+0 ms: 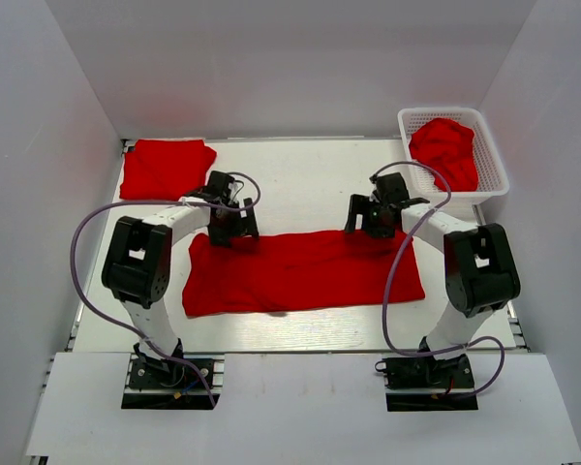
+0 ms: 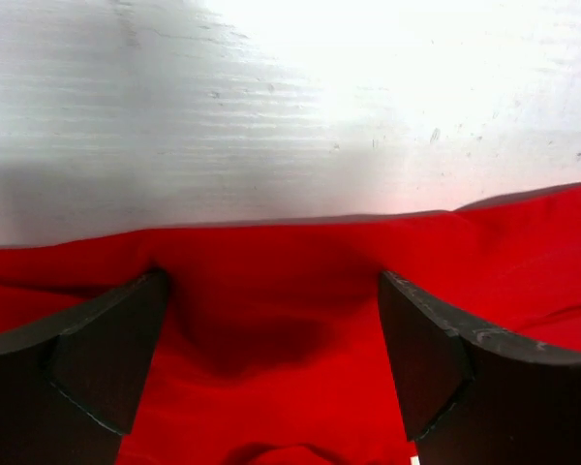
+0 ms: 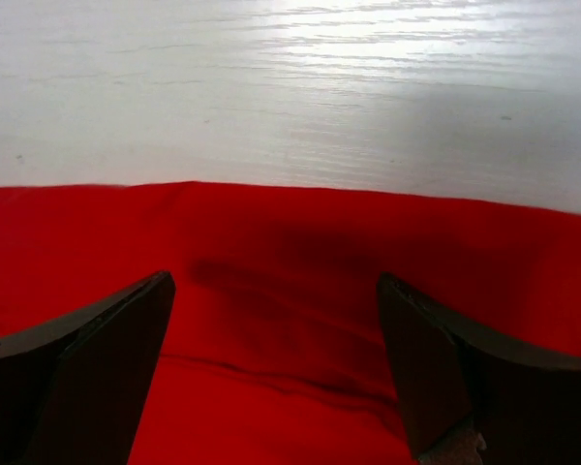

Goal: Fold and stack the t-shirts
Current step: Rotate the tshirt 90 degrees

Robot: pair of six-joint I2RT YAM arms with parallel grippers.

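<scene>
- Top view: left fingers [image 1: 234, 232] and right fingers [image 1: 373, 223] hang low at the far edge of a flat shirt [image 1: 300, 273] on the white counter [image 1: 300, 179], with white walls [image 1: 290, 68] around. A folded shirt [image 1: 167, 167] lies far left; a crumpled shirt [image 1: 445, 150] fills a basket [image 1: 497, 165] far right.
- Left wrist: fingers spread wide, gripping nothing; the shirt edge runs between them.
- Right wrist: fingers released wide, red cloth under them.
</scene>
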